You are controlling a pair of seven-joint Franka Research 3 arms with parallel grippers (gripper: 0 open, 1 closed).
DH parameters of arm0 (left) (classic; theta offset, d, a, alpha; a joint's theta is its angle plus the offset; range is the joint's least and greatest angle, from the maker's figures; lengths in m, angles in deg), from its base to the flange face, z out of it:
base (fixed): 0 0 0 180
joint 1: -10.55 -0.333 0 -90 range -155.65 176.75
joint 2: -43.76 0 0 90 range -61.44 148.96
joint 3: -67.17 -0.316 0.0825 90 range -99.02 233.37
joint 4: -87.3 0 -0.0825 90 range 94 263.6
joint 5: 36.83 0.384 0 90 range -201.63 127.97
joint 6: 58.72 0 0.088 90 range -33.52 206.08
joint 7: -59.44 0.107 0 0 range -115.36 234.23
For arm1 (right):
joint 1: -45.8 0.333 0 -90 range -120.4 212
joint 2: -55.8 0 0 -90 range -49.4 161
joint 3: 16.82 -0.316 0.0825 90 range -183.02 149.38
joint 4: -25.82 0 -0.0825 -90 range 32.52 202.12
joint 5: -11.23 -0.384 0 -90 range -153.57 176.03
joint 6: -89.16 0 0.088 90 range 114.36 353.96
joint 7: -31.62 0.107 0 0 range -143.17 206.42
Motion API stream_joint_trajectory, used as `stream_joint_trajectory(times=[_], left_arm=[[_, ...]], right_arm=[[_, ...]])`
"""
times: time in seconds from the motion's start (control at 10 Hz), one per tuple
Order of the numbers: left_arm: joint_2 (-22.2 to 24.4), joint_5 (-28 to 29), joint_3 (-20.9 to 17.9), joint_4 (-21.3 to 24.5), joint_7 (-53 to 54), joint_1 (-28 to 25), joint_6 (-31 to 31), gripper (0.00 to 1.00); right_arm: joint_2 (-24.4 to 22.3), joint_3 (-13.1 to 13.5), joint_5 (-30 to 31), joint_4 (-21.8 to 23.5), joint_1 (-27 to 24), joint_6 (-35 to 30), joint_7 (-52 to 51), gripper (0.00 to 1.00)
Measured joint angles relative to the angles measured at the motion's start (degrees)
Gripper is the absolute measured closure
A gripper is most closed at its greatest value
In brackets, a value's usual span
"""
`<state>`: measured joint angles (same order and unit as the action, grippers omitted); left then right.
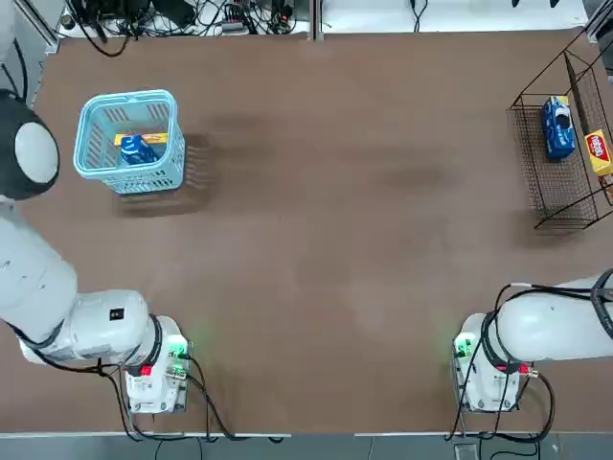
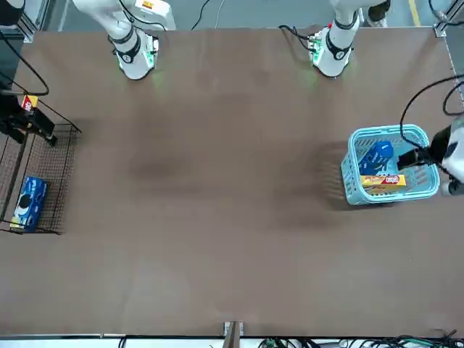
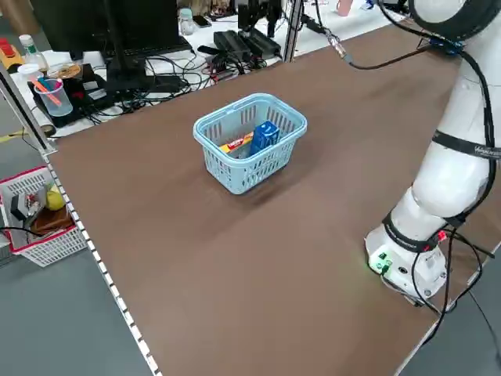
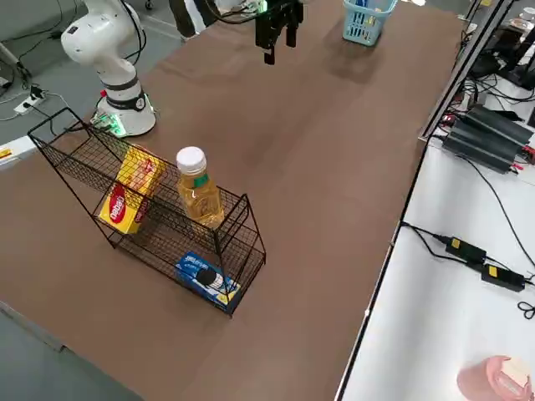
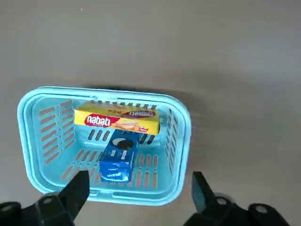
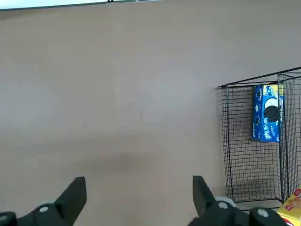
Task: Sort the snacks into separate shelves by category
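Snacks sit in two containers on the brown table (image 1: 335,240). Seen from overhead, a light blue slotted basket (image 1: 96,158) stands at about ten o'clock and holds a blue cookie packet (image 5: 116,157) and a yellow box (image 5: 117,121) with a red label. The box lies on its long side across the basket; the packet lies beside it, touching it, at a right angle to it.

At about two o'clock, at the table's edge, stands the black wire rack (image 4: 100,167). Its lower shelf (image 4: 242,251) carries another blue packet (image 4: 206,281) with white and black print, lying flat. Its upper shelf (image 4: 79,159) carries a second yellow box (image 4: 129,199), leaning, and beside it an upright bottle (image 4: 198,190) of amber liquid with a white cap.

The left pincer (image 5: 138,188) hangs above the basket with its fingers spread wide and nothing between them; the packet lies below the gap. The right pincer (image 6: 138,190) hangs over bare table, the rack off to one side, its fingers also wide apart and holding nothing.
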<state>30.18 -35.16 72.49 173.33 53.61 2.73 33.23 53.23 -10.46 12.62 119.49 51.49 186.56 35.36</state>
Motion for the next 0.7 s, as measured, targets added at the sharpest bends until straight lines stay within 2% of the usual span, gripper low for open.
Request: stream_joint_trajectory(times=[0.3, 0.7], left_arm=[[1.8, 0.0, 0.0, 11.2, 0.2, -2.3, 8.2, 0.05], [11.1, 0.0, 0.1, 33.3, 0.2, -3.6, 24.9, 0.07]], right_arm=[[0.0, 0.0, 0.0, 0.0, 0.0, 0.0, 0.0, 0.0], [0.0, 0.0, 0.0, 0.0, 0.0, 0.0, 0.0, 0.0]])
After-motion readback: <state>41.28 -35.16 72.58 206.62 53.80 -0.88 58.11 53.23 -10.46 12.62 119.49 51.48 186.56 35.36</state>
